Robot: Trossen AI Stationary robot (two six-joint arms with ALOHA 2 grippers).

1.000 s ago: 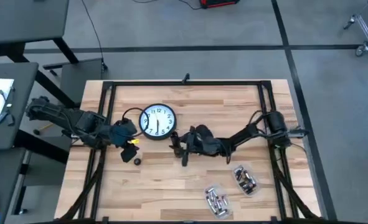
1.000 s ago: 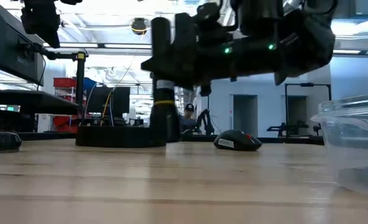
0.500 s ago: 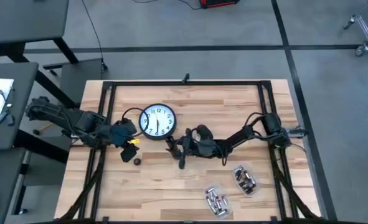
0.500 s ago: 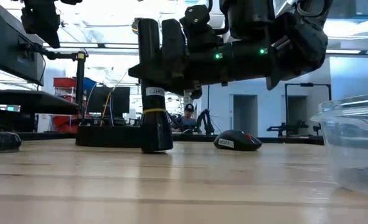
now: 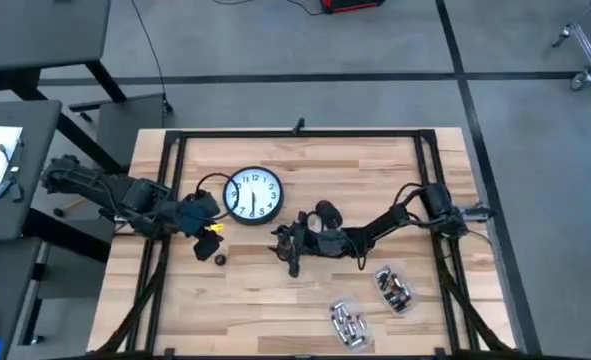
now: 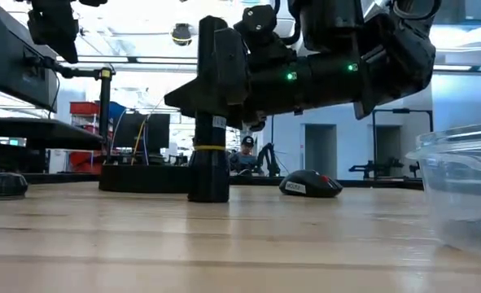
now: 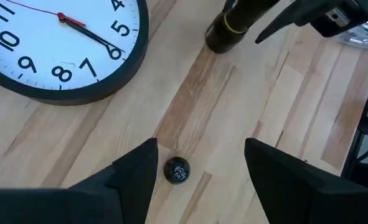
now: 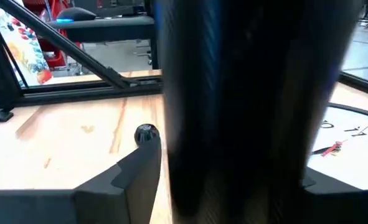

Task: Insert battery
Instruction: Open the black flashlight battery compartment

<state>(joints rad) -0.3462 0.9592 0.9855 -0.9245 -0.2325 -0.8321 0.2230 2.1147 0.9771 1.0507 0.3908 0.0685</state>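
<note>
High view: right gripper [image 5: 293, 247] clamps the torch [image 5: 294, 262] mid-table, batteries [image 5: 346, 324] still in containers; low view: torch [image 6: 209, 167] upright, could tip; left wrist: left gripper [image 7: 199, 165] wide open, empty, over cap [image 7: 177, 170].

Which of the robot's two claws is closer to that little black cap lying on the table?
The left. The left gripper hangs open right over the small black cap. The right gripper is farther off, holding a black flashlight upright on the table.
</note>
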